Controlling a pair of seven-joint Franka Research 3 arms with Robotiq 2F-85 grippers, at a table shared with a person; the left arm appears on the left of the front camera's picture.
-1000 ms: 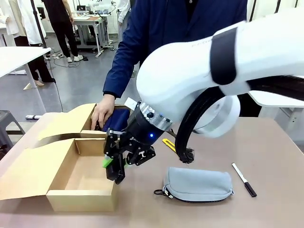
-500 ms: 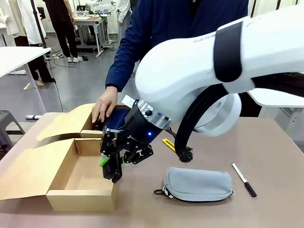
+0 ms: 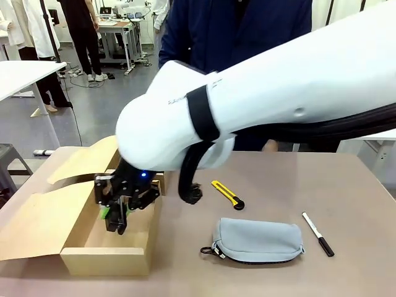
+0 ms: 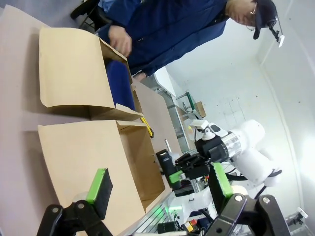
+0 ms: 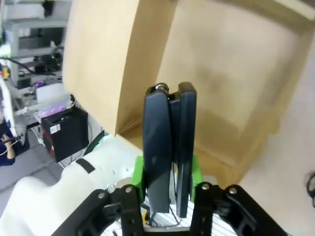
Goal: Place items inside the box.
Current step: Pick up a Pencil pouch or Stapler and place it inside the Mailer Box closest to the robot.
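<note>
The right gripper [image 3: 116, 224] is clamped on the black stapler [image 5: 170, 132], its green pads pressing the flat sides. It is still moving above the open box [image 3: 105, 261] at the near left of the table, probably so that a release sets the stapler on the box floor rather than dropping it from height. The stapler stands nearly upright, with its long axis in line with the fingers and its free end pointing down at the floor; I cannot tell which end that is. The left gripper [image 4: 160, 183] is spread wide and empty, looking across the box flap. To the right lie the utility knife [image 3: 227, 193], the grey pouch [image 3: 257, 240] and, farthest right, the marker pen [image 3: 318, 234], none yet boxed.
</note>
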